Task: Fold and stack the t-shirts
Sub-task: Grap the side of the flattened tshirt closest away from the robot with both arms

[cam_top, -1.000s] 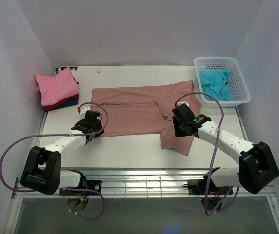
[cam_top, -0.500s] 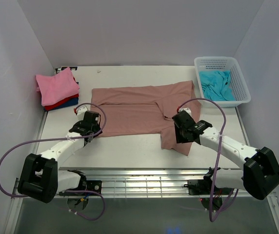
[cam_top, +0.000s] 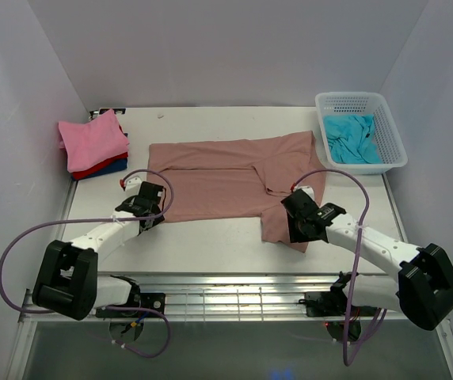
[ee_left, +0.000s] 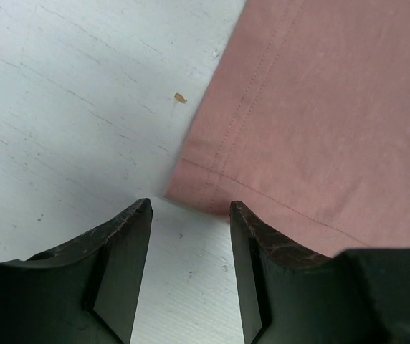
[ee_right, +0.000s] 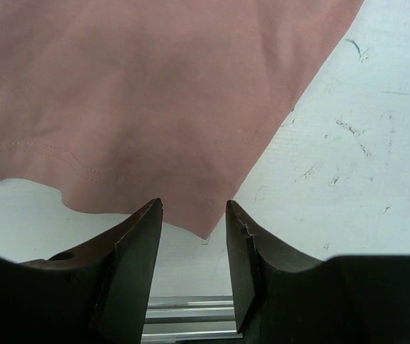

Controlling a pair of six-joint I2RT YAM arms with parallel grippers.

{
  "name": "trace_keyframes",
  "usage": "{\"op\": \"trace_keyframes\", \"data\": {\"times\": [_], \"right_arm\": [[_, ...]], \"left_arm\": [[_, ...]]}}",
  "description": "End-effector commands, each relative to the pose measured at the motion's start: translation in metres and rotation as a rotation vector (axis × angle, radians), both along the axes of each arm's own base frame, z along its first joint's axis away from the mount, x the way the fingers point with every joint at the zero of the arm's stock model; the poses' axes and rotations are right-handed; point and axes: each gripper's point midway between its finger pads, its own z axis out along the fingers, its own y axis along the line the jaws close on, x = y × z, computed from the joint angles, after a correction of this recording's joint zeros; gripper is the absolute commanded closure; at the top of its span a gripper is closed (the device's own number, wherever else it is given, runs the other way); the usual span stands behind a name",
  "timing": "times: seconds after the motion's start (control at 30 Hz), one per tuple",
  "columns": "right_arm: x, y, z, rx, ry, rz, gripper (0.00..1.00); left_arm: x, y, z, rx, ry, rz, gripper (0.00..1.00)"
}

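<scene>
A large dusty rose-brown t-shirt [cam_top: 218,178] lies flat on the table, one part hanging toward the front at the right. My left gripper [cam_top: 149,219] is open at the shirt's near left corner [ee_left: 183,183]; the corner lies just ahead of the fingertips [ee_left: 135,215]. My right gripper [cam_top: 302,236] is open over the shirt's near right corner [ee_right: 206,228], which sits between the fingertips [ee_right: 151,211]. Neither holds cloth. A stack of folded shirts, pink [cam_top: 92,138] on red and dark blue, lies at the back left. A turquoise shirt [cam_top: 353,138] lies in the basket.
A white lattice basket [cam_top: 390,127] stands at the back right. The table's front edge with metal rails [cam_top: 234,297] runs on the near side of both grippers. Purple cables loop from both arms. Walls close in left, right and back.
My right gripper moved down the shirt toward the front edge, to the near right corner. My left gripper shifted slightly at the near left corner. The shirt has not visibly moved.
</scene>
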Motion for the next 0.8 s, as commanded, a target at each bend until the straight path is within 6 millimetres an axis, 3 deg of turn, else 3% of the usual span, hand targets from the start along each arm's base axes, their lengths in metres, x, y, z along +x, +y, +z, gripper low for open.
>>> {"op": "trace_keyframes", "data": {"times": [0.0,0.3,0.77], "right_arm": [[-0.007,-0.004,-0.005,-0.012,0.015,-0.025,0.53],[-0.02,-0.014,-0.034,-0.117,0.128,-0.043,0.53],[-0.031,-0.015,-0.048,-0.14,0.207,-0.037,0.55]], "left_arm": [[0.007,0.001,0.006,0.016,-0.007,0.019,0.42],[0.01,0.0,0.004,0.022,0.007,0.016,0.42],[0.01,-0.002,0.002,0.019,0.021,0.007,0.42]]}}
